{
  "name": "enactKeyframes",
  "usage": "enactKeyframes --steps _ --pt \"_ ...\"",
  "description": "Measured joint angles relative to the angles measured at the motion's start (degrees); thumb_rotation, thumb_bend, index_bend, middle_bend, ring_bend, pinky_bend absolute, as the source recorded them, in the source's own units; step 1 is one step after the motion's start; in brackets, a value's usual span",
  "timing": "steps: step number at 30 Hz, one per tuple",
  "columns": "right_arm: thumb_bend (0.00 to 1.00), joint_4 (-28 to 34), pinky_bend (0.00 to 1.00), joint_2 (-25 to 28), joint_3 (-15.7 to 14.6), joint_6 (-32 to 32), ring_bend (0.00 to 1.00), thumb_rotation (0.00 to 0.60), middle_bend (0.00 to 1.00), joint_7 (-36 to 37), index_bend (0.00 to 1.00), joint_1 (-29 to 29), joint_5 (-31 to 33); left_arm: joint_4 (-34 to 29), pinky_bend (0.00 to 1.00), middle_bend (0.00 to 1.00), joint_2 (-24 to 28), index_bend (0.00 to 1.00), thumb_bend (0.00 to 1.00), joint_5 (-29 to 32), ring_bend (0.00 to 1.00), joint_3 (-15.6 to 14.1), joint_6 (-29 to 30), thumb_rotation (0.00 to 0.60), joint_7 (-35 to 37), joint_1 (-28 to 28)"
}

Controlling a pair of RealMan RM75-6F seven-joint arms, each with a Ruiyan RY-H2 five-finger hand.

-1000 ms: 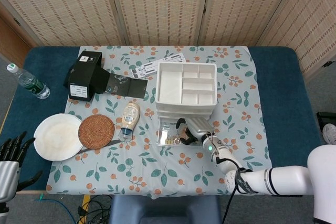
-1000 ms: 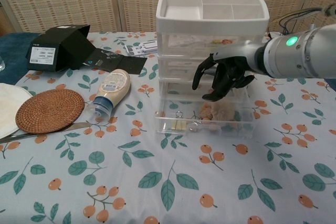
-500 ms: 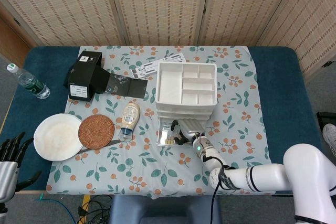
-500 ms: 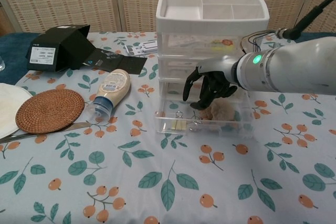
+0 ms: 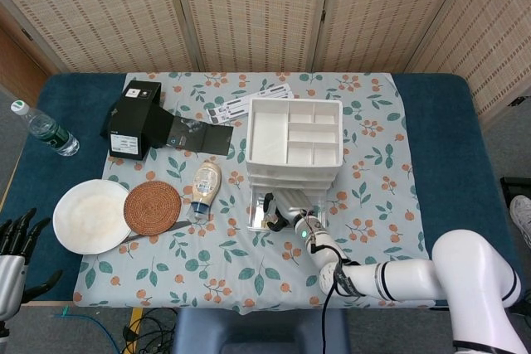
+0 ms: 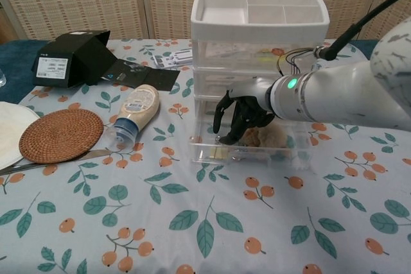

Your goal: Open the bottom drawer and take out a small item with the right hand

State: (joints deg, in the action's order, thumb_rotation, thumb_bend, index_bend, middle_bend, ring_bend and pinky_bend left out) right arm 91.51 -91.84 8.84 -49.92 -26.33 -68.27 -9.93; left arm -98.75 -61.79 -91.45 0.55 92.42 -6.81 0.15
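Note:
A white drawer unit stands mid-table, with its clear bottom drawer pulled out toward me. Inside lie a beige lump and small pale items at the front left. My right hand reaches down into the left half of the drawer, fingers apart and pointing at the floor of it, just left of the lump. Nothing shows in its grip. From the head view the right hand sits over the drawer. My left hand hangs off the table's near left corner, fingers spread, holding nothing.
Left of the unit lie a mayonnaise bottle, a woven coaster, a white plate and a knife. A black box and a leaflet sit further back, with a water bottle at the far left.
My right hand has moved left and down, from above the drawer's right side into its left half. The right forearm has swung closer in. The left hand has stayed still.

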Motion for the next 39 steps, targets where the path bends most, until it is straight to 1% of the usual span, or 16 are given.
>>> enactKeyframes --steps 5,7,16,25,39 --pt "0.45 -1.5 1.0 -0.7 0.2 0.5 1.0 0.6 0.96 -0.9 0.43 -0.2 0.8 -0.1 0.07 0.04 0.0 0.13 0.17 0.1 0.08 0.1 -0.1 0.6 -0.1 -0.1" --pt "0.46 -2.1 1.0 -1.1 0.2 0.9 1.0 0.6 0.96 -1.4 0.44 -0.3 1.3 -0.1 0.07 0.04 0.0 0.13 0.17 0.1 0.08 0.1 -0.2 0.6 -0.1 0.0" --pt "0.46 -3.3 1.0 -1.8 0.7 1.8 1.0 0.6 0.96 -2.3 0.47 -0.4 1.9 0.1 0.07 0.04 0.0 0.13 0.18 0.6 0.08 0.1 -0.3 0.6 -0.1 0.1" --pt "0.43 -3.6 1.0 -2.2 0.9 1.8 1.0 0.6 0.96 -2.9 0.48 -0.4 2.1 0.2 0.07 0.04 0.0 0.13 0.18 0.6 0.08 0.1 -0.4 0.6 0.0 0.1" --pt "0.43 -4.6 1.0 -3.0 1.3 2.1 1.0 0.6 0.96 -3.6 0.55 -0.3 2.4 0.3 0.07 0.04 -0.1 0.13 0.17 0.6 0.08 0.2 -0.3 0.6 0.0 0.2"
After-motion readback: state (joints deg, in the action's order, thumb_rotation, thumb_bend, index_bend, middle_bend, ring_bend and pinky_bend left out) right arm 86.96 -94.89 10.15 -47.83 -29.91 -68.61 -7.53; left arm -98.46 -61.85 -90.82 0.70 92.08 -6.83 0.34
